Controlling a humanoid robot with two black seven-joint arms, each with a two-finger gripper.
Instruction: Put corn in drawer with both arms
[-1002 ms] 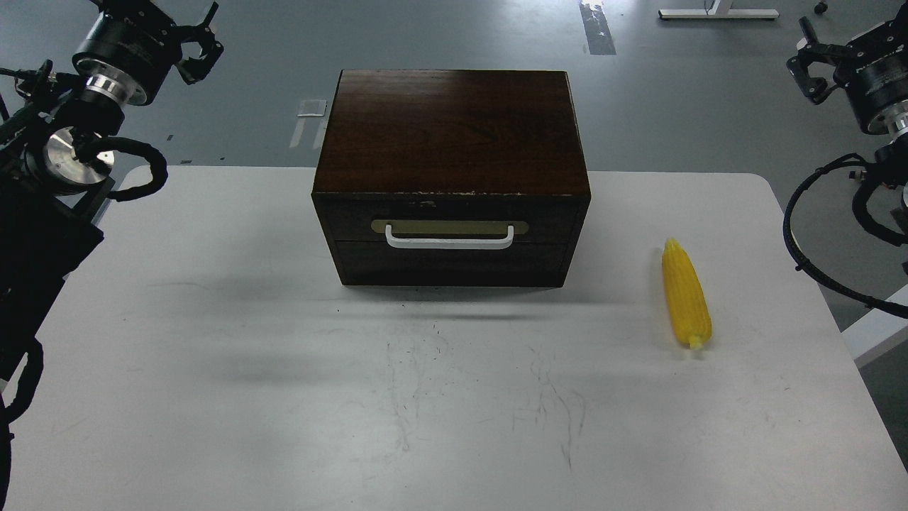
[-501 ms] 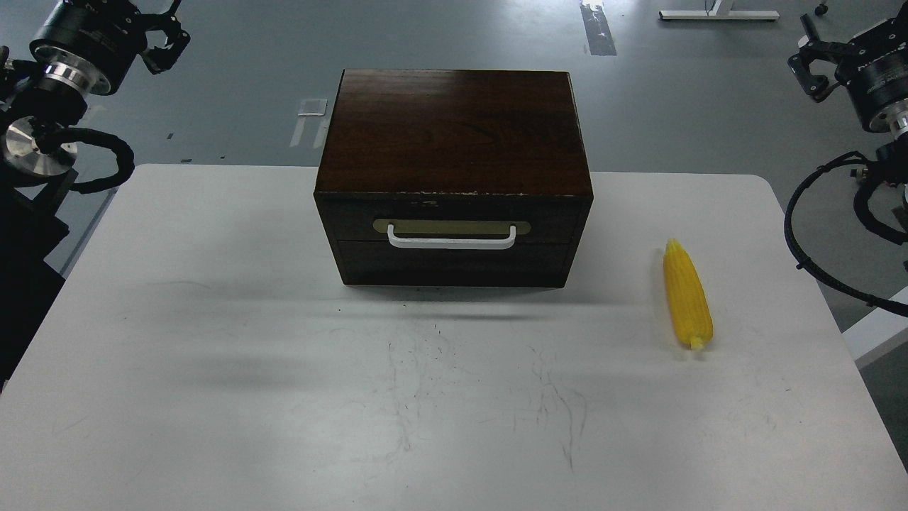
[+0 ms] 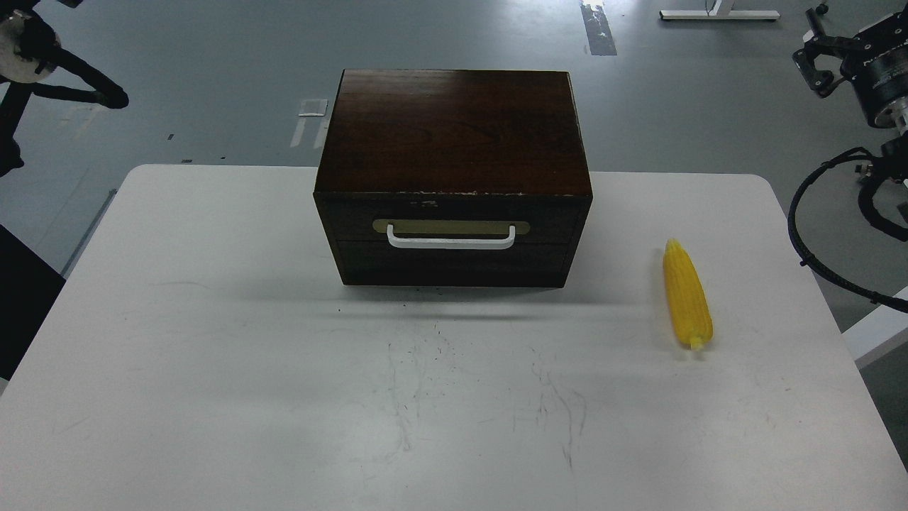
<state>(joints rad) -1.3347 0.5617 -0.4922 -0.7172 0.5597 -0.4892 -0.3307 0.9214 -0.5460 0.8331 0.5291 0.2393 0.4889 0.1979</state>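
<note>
You see the corn [image 3: 687, 294] lying on the bench [image 3: 213, 355] at 3 o'clock of the closed drawer [image 3: 451, 234]; right gripper [image 3: 823, 53] jaws unreadable, left out of view.

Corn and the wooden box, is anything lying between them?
No. The head view shows only bare white table between the corn and the wooden box.

Black arms: right arm [image 3: 879, 64] with silver joint ring, looping black cables; left arm [image 3: 28, 57] pale disc, black cable.
</note>
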